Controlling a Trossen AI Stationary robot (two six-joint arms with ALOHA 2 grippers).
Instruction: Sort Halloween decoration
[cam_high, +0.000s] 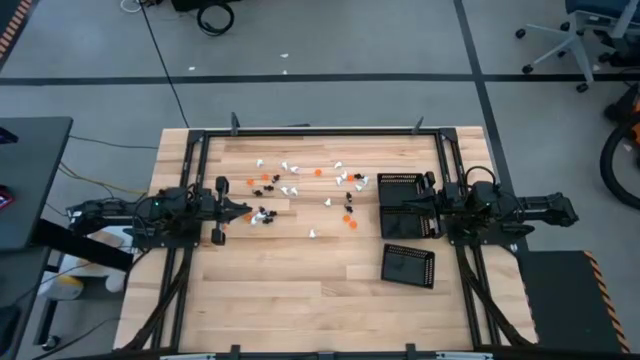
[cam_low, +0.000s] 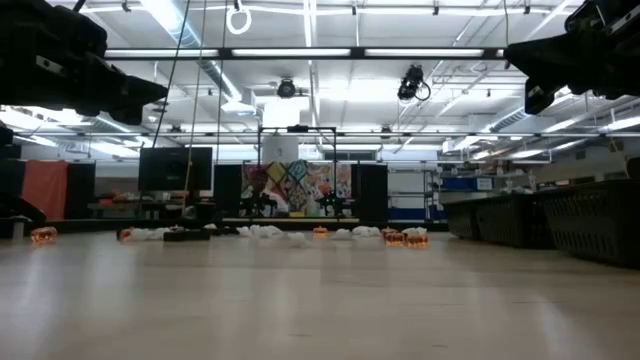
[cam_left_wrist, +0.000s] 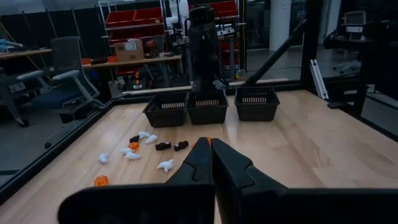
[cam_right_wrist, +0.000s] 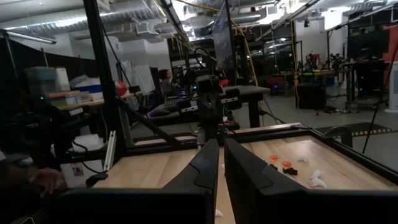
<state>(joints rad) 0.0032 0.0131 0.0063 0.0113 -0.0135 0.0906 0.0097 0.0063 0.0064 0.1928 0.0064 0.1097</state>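
Across the pale wooden tabletop (cam_high: 300, 290) we see tiny white, orange and black Halloween figurines (cam_high: 300, 190) scattered mid-table, untouched, between the left gripper (cam_high: 243, 212) and right gripper (cam_high: 402, 206), both pressed together and empty, so we should spread one before descending on a single isolated piece.

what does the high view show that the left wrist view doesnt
Only the high view shows the right claw shut above the trays, and the whole scatter of Halloween decoration across the table. Only the left wrist view shows the three black trays side-on as a row, with the room behind. Both show the shut left claw, white, orange and black pieces, and the right arm.
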